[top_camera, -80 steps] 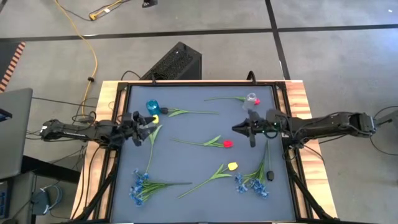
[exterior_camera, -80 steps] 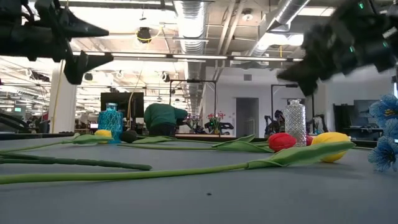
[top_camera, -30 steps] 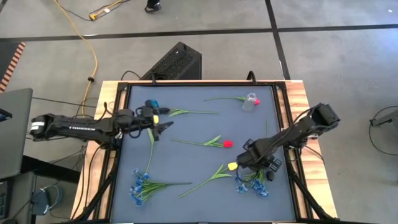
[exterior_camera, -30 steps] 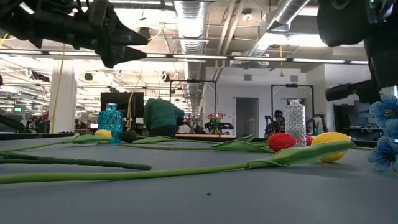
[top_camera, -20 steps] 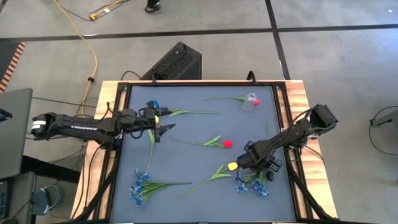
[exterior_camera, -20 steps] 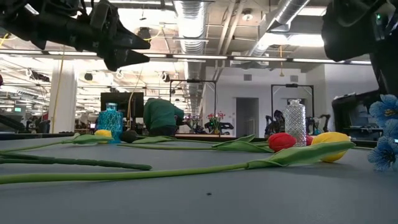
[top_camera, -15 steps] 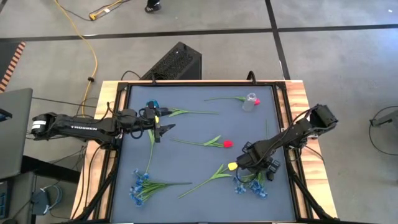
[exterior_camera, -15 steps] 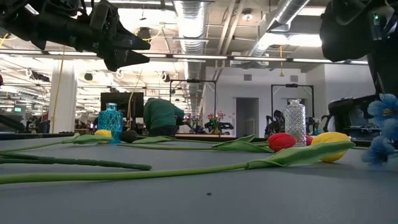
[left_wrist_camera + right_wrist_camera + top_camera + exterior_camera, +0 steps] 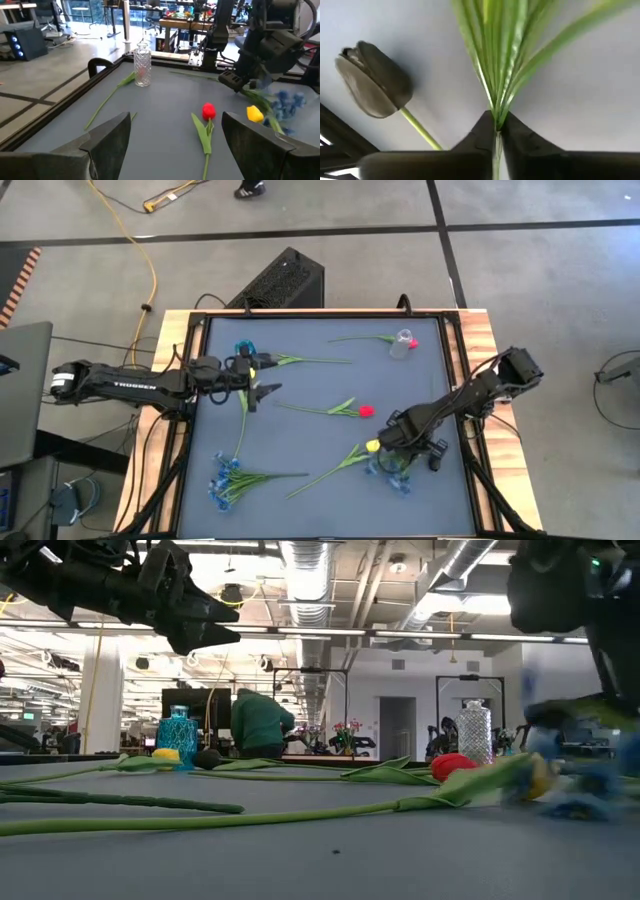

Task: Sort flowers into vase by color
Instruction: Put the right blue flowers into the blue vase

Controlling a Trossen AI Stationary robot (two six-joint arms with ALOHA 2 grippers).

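Grey floor [image 9: 520, 280], ceiling ducts [image 9: 305, 570], fluorescent lights [image 9: 430, 635].

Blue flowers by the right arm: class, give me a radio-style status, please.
Right gripper shut on blue flowers' stems. Left gripper open, hovering near blue vase. Yellow tulip lies close beside the grip.

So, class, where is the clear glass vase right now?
In the high view the clear glass vase stands near the table's far right corner, beside a red tulip.

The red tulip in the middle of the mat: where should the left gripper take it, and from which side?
Probably the bare stem's middle, from above: the red tulip lies flat, stem running toward the open left gripper, leaf near the bloom. Span the jaws across the stem.
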